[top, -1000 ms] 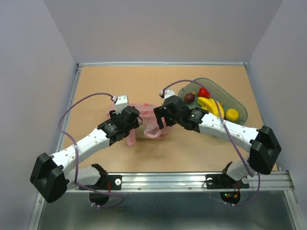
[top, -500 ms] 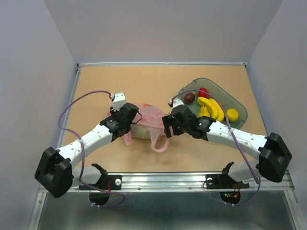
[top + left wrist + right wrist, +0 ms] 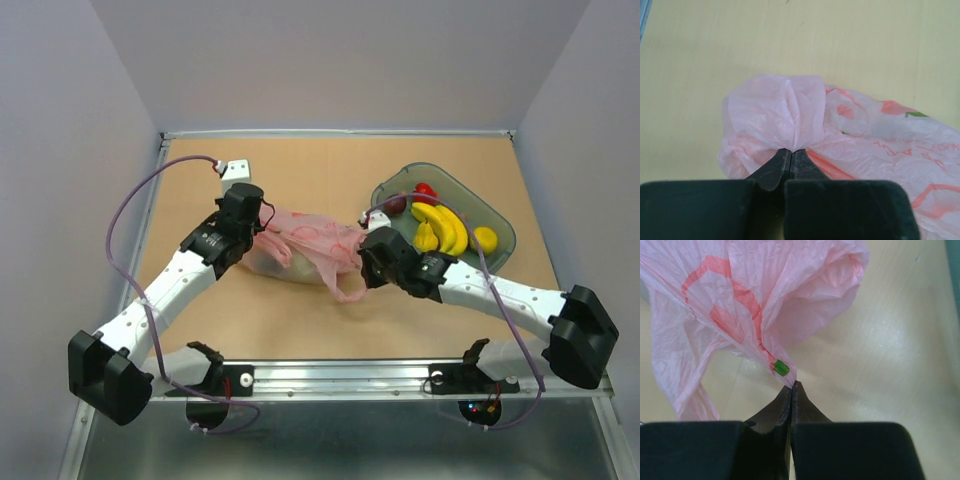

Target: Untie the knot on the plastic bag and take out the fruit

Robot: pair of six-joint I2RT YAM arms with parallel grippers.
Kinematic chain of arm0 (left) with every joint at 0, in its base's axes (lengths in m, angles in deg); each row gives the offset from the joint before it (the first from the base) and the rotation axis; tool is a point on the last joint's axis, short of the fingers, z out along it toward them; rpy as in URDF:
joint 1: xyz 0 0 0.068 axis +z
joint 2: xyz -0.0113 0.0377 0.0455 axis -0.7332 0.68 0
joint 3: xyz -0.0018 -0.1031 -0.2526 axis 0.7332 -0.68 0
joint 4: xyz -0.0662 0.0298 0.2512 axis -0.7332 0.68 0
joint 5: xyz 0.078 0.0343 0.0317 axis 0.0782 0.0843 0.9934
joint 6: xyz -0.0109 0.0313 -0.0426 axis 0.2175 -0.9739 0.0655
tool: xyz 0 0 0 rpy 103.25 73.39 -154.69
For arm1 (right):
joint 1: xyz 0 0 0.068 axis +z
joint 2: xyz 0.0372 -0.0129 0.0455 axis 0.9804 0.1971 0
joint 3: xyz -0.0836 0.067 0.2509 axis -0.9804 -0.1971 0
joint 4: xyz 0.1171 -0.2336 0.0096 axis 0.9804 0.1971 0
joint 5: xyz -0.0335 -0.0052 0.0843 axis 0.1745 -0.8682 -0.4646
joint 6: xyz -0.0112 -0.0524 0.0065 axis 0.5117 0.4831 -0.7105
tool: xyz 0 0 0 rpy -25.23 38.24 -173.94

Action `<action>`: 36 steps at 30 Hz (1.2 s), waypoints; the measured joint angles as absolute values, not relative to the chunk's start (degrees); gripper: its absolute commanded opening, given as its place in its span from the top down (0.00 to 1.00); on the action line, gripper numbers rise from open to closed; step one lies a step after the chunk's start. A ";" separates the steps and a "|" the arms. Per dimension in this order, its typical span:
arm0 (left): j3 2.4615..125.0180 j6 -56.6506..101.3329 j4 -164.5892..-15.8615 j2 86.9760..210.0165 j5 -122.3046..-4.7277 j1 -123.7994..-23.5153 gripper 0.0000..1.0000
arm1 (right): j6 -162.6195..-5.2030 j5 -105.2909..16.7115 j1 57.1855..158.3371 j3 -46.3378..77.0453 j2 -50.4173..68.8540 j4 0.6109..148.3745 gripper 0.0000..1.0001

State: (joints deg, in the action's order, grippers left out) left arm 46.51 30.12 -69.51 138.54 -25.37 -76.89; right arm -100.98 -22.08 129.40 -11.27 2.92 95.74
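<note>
Plastic bag (image 3: 300, 245), thin, pink and translucent with red print, lies near the middle of the brown surface (image 3: 300, 170), drawn out lengthwise between the two arms. Left tool (image 3: 791, 152), its jaws together, pinches a gathered fold of film at the bag's left end. The right tool (image 3: 791, 386), jaws likewise together, is clamped on a narrow pleat at the opposite end, just below a small green printed mark (image 3: 781, 367). Gripping opposite ends puts the film under tension, and this is judged to be the means of drawing the tied handles apart and widening the mouth. A loose pink loop (image 3: 350, 288), apparently one handle, trails onto the surface just beside the right tool. The knot itself cannot be located with confidence: the crumpled folds between the tools hide it in the overhead view, and each wrist view shows only the film next to its own fingertips, so whether it is undone cannot be told. The fruit inside is equally obscured. The bag bulges at its near left side, but the cloudy film gives no clear outline or count. A grey tray (image 3: 470, 198) stands close by at the right, by judgement the place for what comes out. It already holds bananas (image 3: 440, 225) and a dark round fruit (image 3: 397, 204), and the right arm partly covers its near edge.
</note>
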 measured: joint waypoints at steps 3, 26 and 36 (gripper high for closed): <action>50.33 27.80 -66.87 137.16 -28.47 -76.22 1.00 | -99.73 -20.94 129.40 -10.33 0.01 96.29 1.00; 47.45 28.08 -57.95 128.40 -46.63 -74.45 1.00 | -76.30 -8.86 120.74 19.81 19.88 95.33 0.98; 49.22 35.45 -60.22 126.26 -48.88 -71.80 1.00 | -75.29 -15.87 120.26 29.87 20.80 93.38 0.26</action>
State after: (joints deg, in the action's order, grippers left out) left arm 49.22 35.45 -60.22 126.26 -48.88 -71.80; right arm -75.29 -15.87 120.26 29.87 20.80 93.38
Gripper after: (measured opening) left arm 0.025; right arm 0.610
